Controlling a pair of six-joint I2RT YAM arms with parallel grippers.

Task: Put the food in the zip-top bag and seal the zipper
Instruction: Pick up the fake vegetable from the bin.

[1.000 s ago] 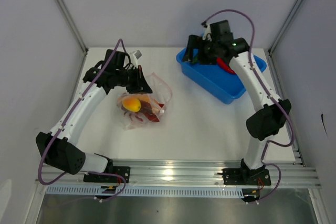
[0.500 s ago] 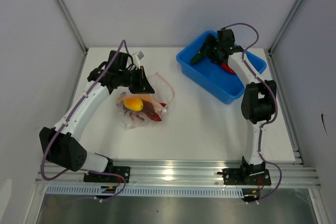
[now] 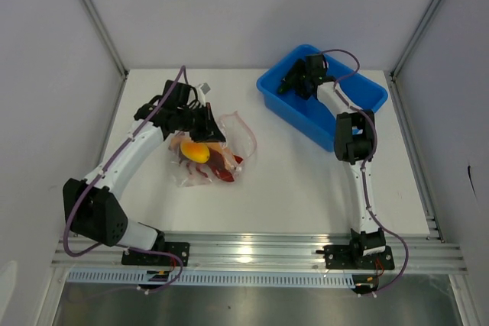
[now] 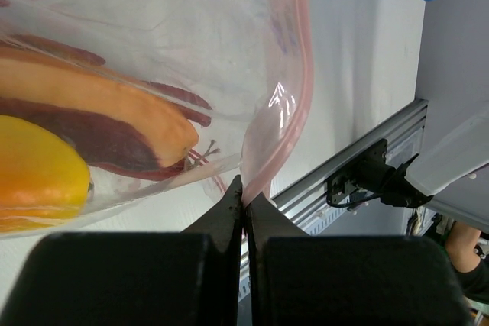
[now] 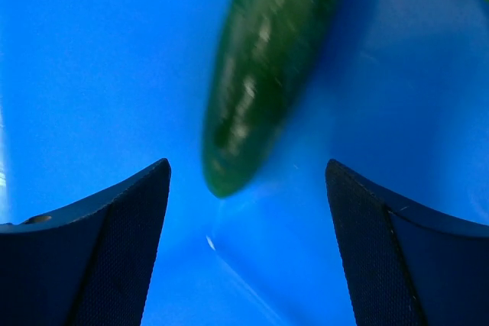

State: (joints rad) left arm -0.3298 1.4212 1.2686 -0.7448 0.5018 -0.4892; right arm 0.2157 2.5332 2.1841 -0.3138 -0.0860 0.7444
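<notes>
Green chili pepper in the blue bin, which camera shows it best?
Right wrist: the green chili pepper shows close up, though blurred, in the blue bin ahead of the open right gripper. Top external shows it only in part, beside that gripper; left wrist shows only the bin's corner.

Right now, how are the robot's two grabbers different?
The left gripper is pinched shut on the pink zipper of the zip-top bag; the right gripper is open, gripping nothing. The left gripper is at the bag; the right gripper is down inside the blue bin, pointing at a green chili pepper. Both have two dark fingers.
</notes>
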